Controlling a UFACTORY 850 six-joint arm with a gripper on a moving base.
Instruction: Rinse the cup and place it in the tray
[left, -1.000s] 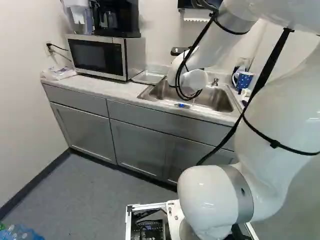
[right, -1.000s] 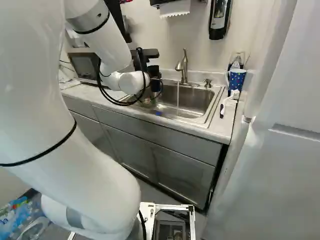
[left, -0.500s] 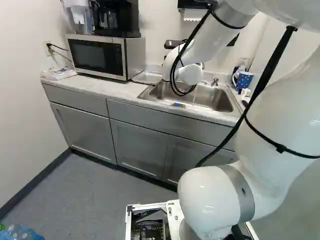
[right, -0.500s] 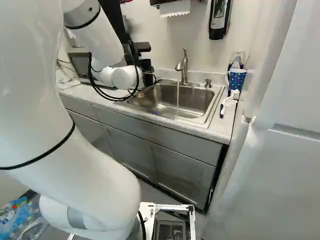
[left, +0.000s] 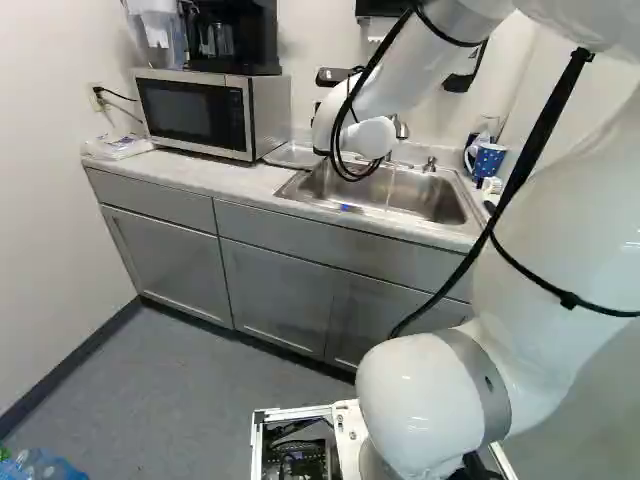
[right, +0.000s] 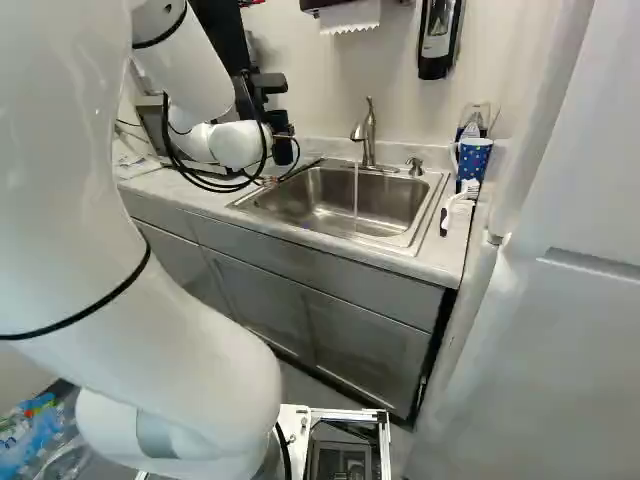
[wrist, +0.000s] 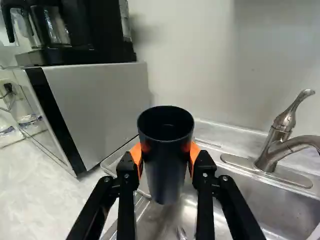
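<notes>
Wrist view: gripper (wrist: 166, 151) clenched on the cup (wrist: 167, 176), one orange pad on each side. Cup upright, above the sink (wrist: 282, 202) at its tray end, near but apart from the tray (wrist: 111, 164). Water (right: 355, 195) runs from the tap (wrist: 280, 130) into the sink, clear of the cup. We judge rinsing done and placing in hand; next we need to centre over the tray, lower gently and release, minding its rim. Cup interior dark: we cannot tell whether water remains. Mug (right: 474, 157) stands beside the sink, contents hidden.
</notes>
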